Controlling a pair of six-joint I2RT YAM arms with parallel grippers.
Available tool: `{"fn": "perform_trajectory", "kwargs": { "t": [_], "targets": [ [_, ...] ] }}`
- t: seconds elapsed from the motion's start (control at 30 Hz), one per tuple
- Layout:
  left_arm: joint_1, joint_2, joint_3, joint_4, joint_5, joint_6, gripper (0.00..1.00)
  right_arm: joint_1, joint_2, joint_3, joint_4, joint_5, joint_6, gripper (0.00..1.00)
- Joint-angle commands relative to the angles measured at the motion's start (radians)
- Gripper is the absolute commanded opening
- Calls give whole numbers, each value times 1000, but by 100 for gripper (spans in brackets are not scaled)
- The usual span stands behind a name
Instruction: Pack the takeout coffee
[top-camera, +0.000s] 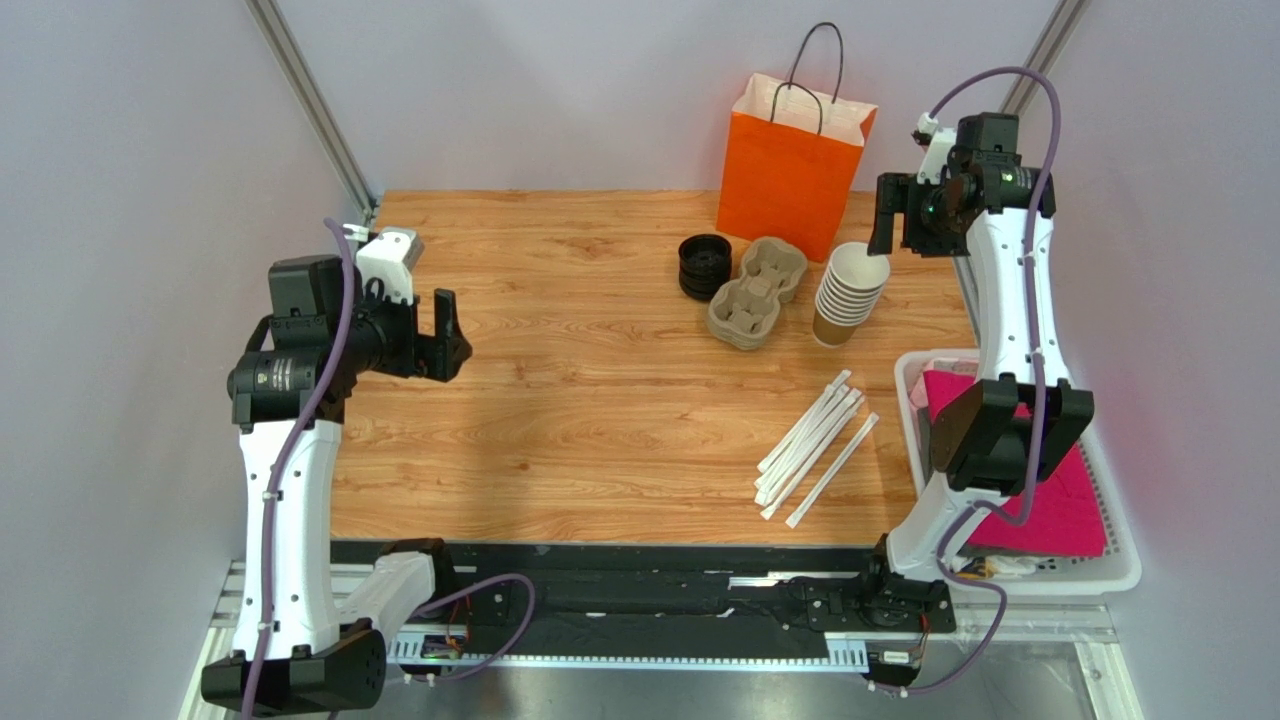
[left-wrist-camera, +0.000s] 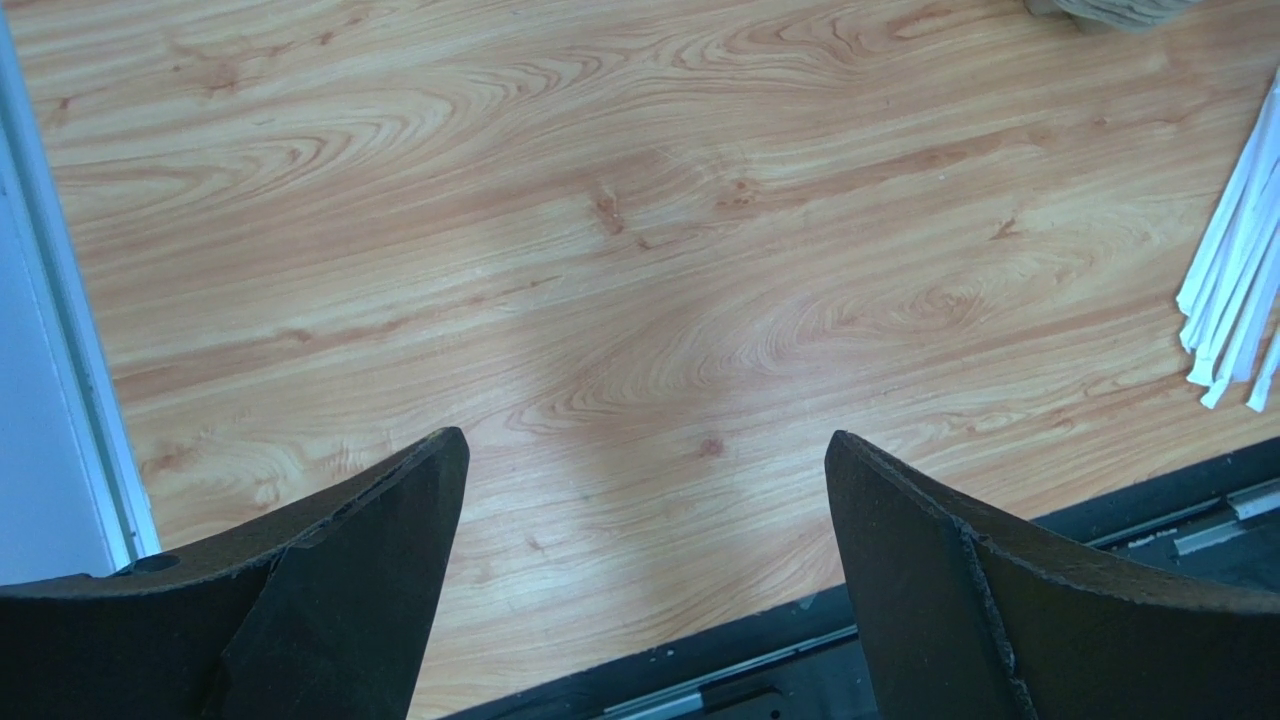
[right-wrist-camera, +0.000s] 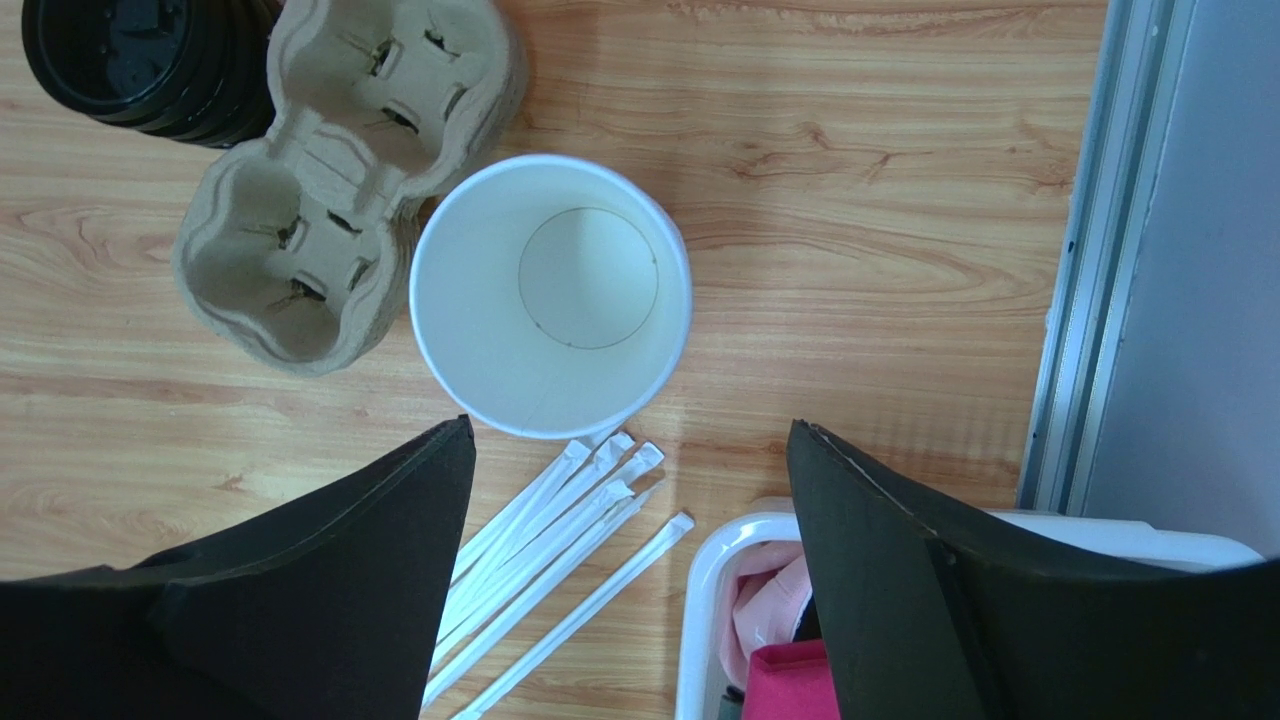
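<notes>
Worktop (top-camera: 601, 390) has everything bunched at its far right. Biggest item is the orange bag (top-camera: 789, 180) standing at the back, then the white bin (top-camera: 908, 428) at the right edge with something pink in it.

No finished takeout coffee that I can see, as in no cup with a lid on. Closest thing is the cup stack (top-camera: 849, 293) just in front of the bag, straight below the right fingers (right-wrist-camera: 346, 570), which are spread apart and empty. Left fingers (left-wrist-camera: 346, 570) are also wide and empty, well away over plain wood.

My guess is that 1 paper cup is light and squashy, so pinch gently across the wall.

Pulp carrier (top-camera: 756, 293) sits just beside the stack and could crowd a finger. Black lids (top-camera: 703, 266) are beyond it, straws (top-camera: 816, 443) nearer.
</notes>
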Motion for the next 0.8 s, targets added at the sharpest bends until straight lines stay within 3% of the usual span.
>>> {"fn": "perform_trajectory", "kwargs": {
  "t": [0.0, 0.43, 0.77],
  "targets": [
    [-2, 26, 4, 32, 46, -1, 98, -16, 35, 65, 3, -19, 25, 80],
    [-4, 51, -10, 48, 93, -24, 99, -19, 128, 119, 4, 5, 33, 63],
    [-6, 55, -27, 60, 98, -35, 99, -19, 217, 170, -7, 1, 56, 42]
  ]
}}
